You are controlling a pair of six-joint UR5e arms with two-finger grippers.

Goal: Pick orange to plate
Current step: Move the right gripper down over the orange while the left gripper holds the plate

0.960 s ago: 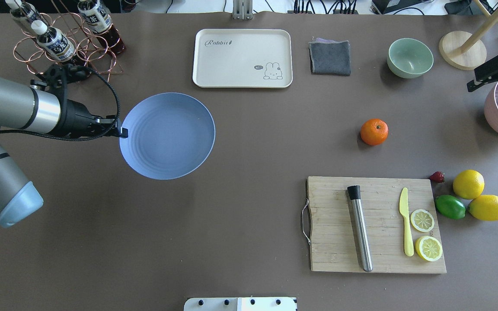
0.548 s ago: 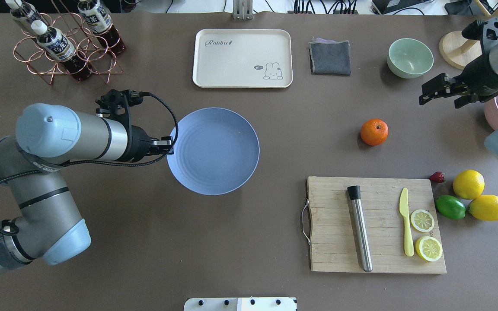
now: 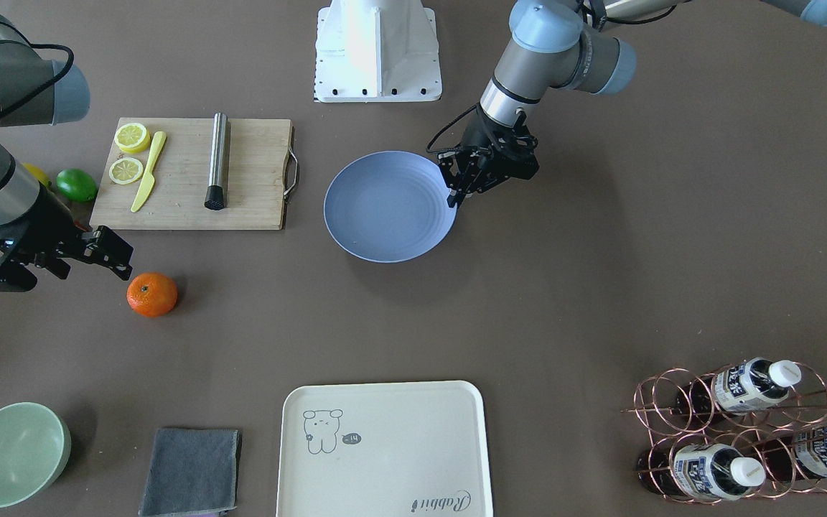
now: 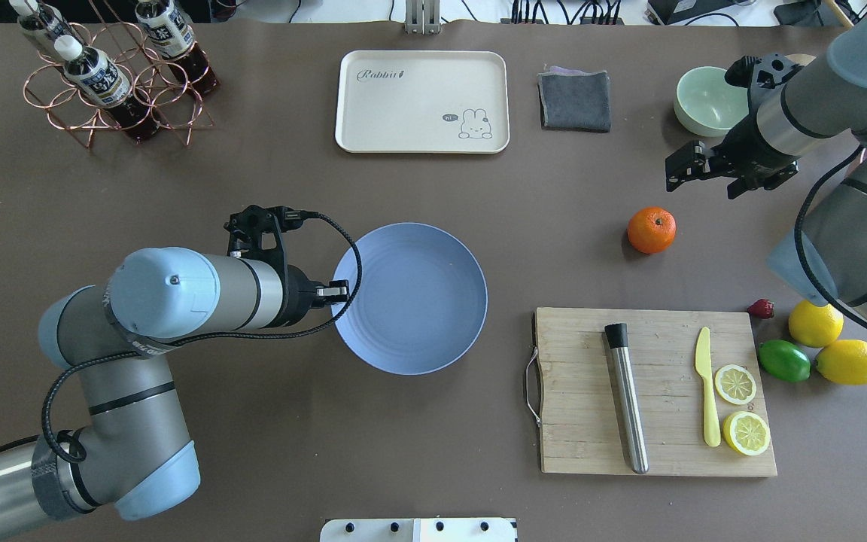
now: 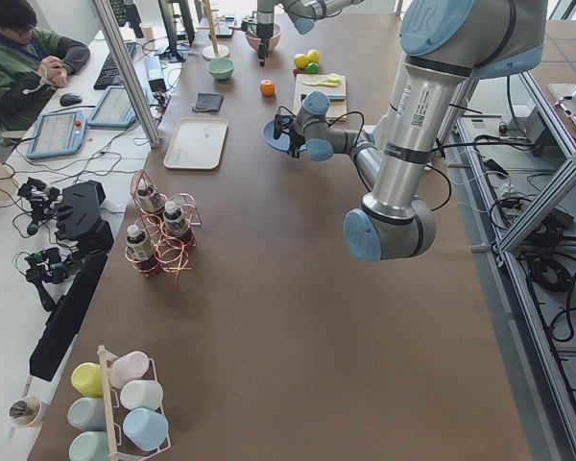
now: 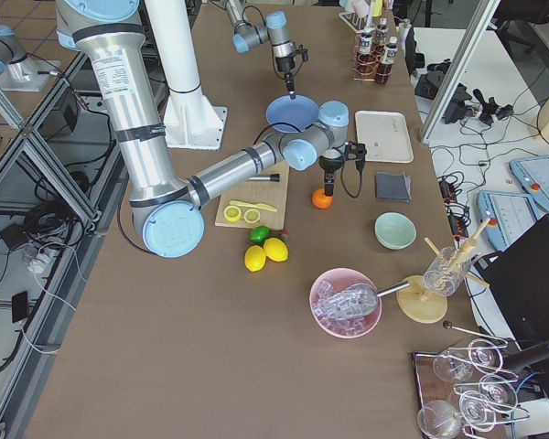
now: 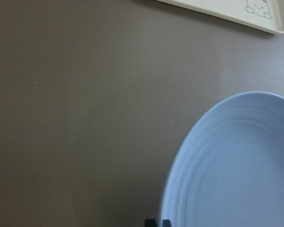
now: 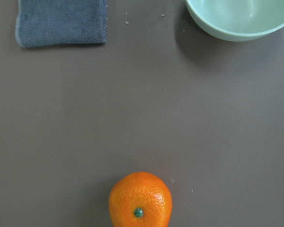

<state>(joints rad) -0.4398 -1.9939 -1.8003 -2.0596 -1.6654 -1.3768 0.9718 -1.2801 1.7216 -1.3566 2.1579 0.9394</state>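
Note:
The orange [image 4: 651, 229] lies alone on the brown table, also seen at the bottom of the right wrist view as the orange [image 8: 140, 201] with its stem dimple up. My right gripper [image 4: 693, 175] hangs open just behind and to the right of it, not touching; in the front view the gripper [image 3: 108, 255] is close beside the orange [image 3: 151, 294]. The blue-grey plate [image 4: 411, 297] is empty and sits mid-table. My left gripper [image 4: 337, 290] is shut on its left rim, and the plate [image 7: 236, 165] fills the lower right of the left wrist view.
A wooden cutting board [image 4: 584, 391] with a steel muddler, a yellow knife and lemon slices lies right of the plate. Two lemons and a lime [image 4: 783, 360] sit beyond it. A green bowl [image 4: 704, 94], grey cloth [image 4: 575, 99], cream tray [image 4: 422, 102] and bottle rack [image 4: 102, 75] line the far side.
My left arm has carried the plate to the right and nearer the robot. My right arm has swung in from the table's right edge to just beside the orange, which has not moved.

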